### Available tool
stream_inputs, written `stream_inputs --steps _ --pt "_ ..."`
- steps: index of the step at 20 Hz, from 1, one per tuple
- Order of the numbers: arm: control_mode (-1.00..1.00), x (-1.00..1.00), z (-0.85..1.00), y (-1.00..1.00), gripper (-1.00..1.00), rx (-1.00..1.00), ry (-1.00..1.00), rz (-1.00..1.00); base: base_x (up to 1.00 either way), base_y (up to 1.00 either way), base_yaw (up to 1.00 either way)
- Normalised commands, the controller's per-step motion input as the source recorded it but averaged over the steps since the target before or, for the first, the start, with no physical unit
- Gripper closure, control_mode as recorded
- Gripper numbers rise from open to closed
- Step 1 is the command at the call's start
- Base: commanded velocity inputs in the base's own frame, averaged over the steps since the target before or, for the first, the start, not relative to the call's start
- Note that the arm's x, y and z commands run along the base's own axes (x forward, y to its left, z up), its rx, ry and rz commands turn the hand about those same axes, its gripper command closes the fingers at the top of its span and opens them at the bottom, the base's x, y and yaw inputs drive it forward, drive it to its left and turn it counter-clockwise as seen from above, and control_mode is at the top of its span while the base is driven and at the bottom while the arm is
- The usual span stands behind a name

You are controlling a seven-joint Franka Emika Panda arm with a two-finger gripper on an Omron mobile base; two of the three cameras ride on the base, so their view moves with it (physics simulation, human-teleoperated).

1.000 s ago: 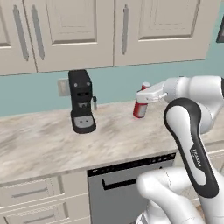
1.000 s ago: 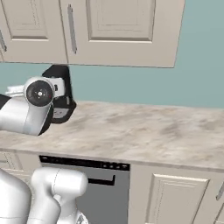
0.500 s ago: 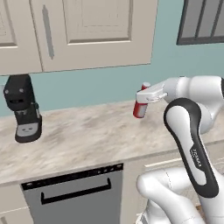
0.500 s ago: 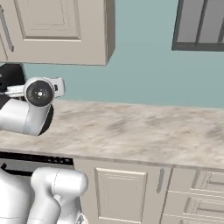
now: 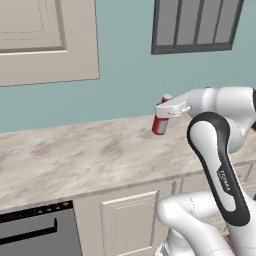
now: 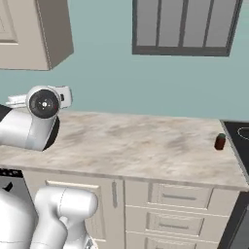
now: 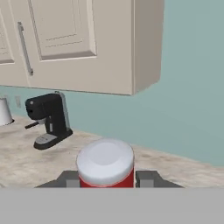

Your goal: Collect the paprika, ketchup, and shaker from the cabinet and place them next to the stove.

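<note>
While the base has rolled along the counter (image 5: 75, 160), both base views have shifted: the black coffee machine (image 7: 48, 120) that stood at the left of the left base view a moment ago has slid out of it, and a grey-framed window (image 5: 197, 25) now fills the upper right of that frame. That is the camera moving, not the things.

Relative to the arm nothing has changed. The gripper (image 5: 164, 111), right of centre in the left base view, stays clamped on the ketchup (image 5: 160, 121), held above the counter. In the hand view the bottle's white cap sits at the bottom centre with a dark finger (image 7: 146, 178) pressed to each side of its red body.

In the right base view the black edge of the stove (image 6: 238, 133) has come into the right side of the frame, and the paprika (image 6: 220, 141) stands on the counter just beside it. So I judge the first item delivered, the ketchup on its way there, and the shaker left to fetch.

As for containers, the cabinet (image 7: 83, 43) occupies the upper left of the hand view; the doors seen there are shut, so its contents are hidden. The cupboards and drawers (image 6: 177, 199) under the counter are closed as well.
</note>
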Motion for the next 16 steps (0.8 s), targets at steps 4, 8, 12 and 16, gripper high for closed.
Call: stream_inputs --steps 4,8,12,16 --pt "1.0 0.0 0.0 0.0 1.0 0.0 0.0 0.0 0.03 -1.0 0.0" --pt "1.0 0.0 0.0 0.0 1.0 0.0 0.0 0.0 0.1 -1.0 0.0" --pt "1.0 0.0 0.0 0.0 1.0 0.0 0.0 0.0 0.21 -1.0 0.0" --pt "1.0 0.0 0.0 0.0 1.0 0.0 0.0 0.0 0.41 -0.88 0.0"
